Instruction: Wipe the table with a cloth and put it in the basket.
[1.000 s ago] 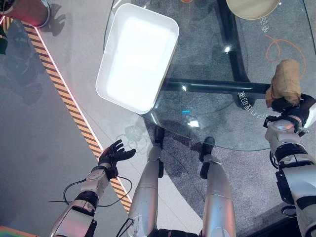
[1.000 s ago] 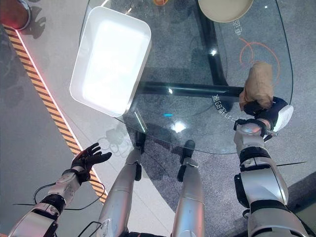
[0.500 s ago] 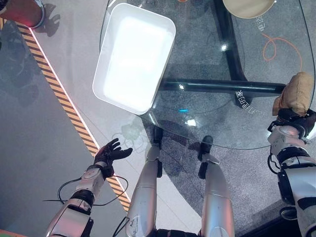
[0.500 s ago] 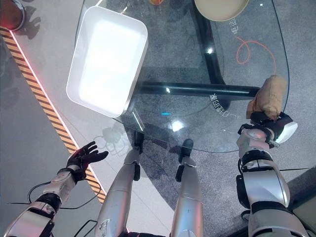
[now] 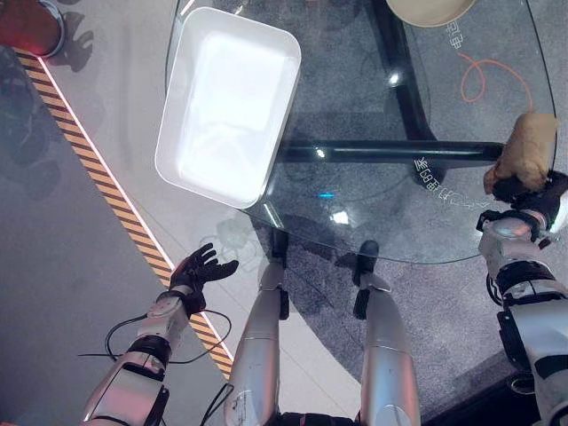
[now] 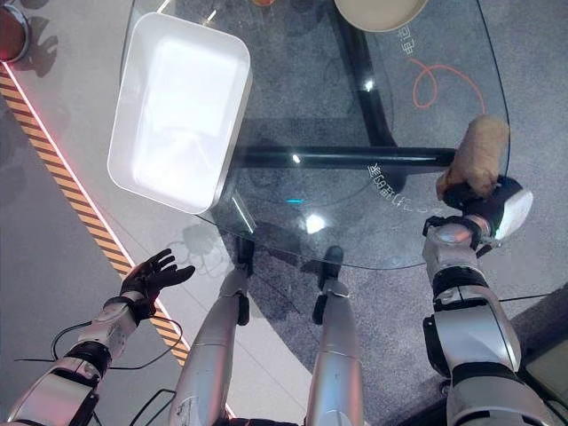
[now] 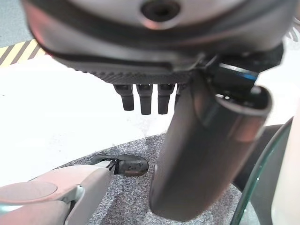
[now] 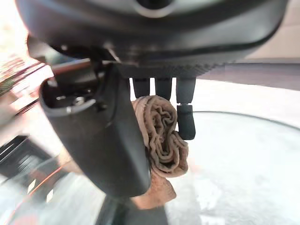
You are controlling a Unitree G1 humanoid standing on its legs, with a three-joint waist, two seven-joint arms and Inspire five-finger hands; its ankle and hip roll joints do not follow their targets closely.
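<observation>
A tan cloth [image 5: 528, 149] is bunched up at the right edge of the round glass table [image 5: 373, 115]. My right hand [image 6: 480, 197] grips its lower end, and the right wrist view has the thumb and fingers curled round the folded cloth [image 8: 161, 140]. An orange scribble [image 5: 484, 75] marks the glass a little beyond the cloth. The white rectangular basket [image 5: 228, 102] rests on the table's left edge. My left hand [image 5: 200, 270] hangs over the floor, left of the table, with fingers spread and nothing in it.
A beige bowl [image 5: 430, 11] stands at the table's far edge. A yellow-and-black striped line [image 5: 98, 169] runs across the floor on the left. A reddish round object [image 5: 31, 22] stands at the far left corner. The table's dark base bar [image 5: 390, 153] shows through the glass.
The camera has shifted, so the whole scene slid left. My right hand with the cloth swung out toward the table's right edge, then back a little. My left hand barely moved.
</observation>
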